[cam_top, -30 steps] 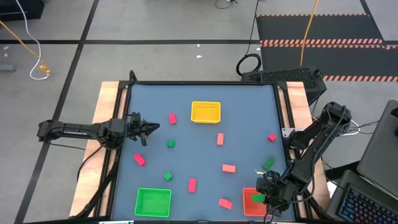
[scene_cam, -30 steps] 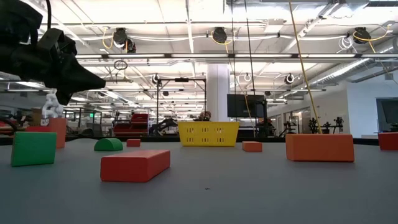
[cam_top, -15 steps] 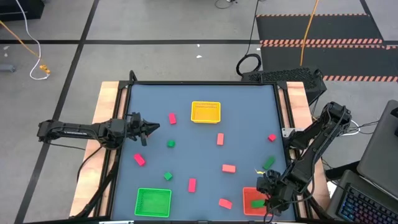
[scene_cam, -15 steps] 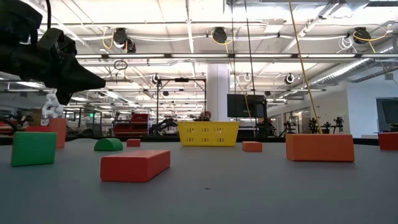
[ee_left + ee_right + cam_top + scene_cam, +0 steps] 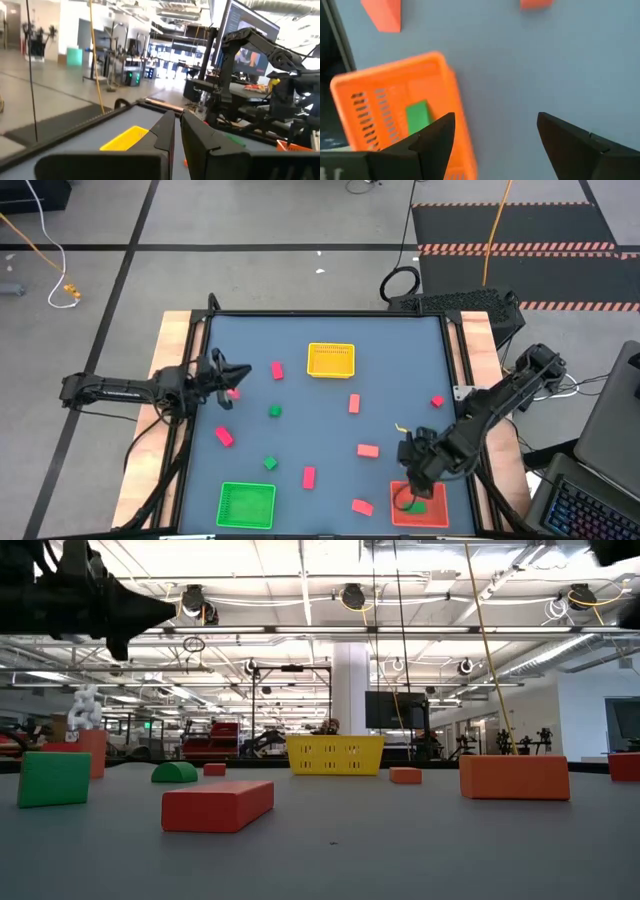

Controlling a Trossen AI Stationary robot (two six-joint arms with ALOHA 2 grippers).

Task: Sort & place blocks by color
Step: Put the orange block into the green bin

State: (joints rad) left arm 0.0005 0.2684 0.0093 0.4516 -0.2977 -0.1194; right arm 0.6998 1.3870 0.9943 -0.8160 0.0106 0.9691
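Across the blue table (image 5: 330,370) three mesh baskets stood largest of all: the yellow basket (image 5: 331,360) toward twelve o'clock, the green basket (image 5: 246,505) near seven, and the red basket (image 5: 436,512) near five, with a green block (image 5: 417,116) lying inside the red one, a colour mismatch as it looked. The left arm was rising at nine o'clock, the left gripper (image 5: 236,373) raised off the surface with its fingers pressed together on nothing. The right gripper (image 5: 411,477) hovered just over the red basket's inner edge, its fingers (image 5: 436,134) spread wide and empty. The loose blocks lay scattered about the middle: a red bar (image 5: 218,805) and an orange bar (image 5: 514,777) nearest the low camera, a green cube (image 5: 54,778) beside them, and a small green one (image 5: 275,411) near the centre. They appeared to be solid, stiff and light, with smooth painted faces that might slip under a weak pinch. A grip across two flat, parallel faces, the short width on the bars, would probably hold best; corners seemed likely to twist out.
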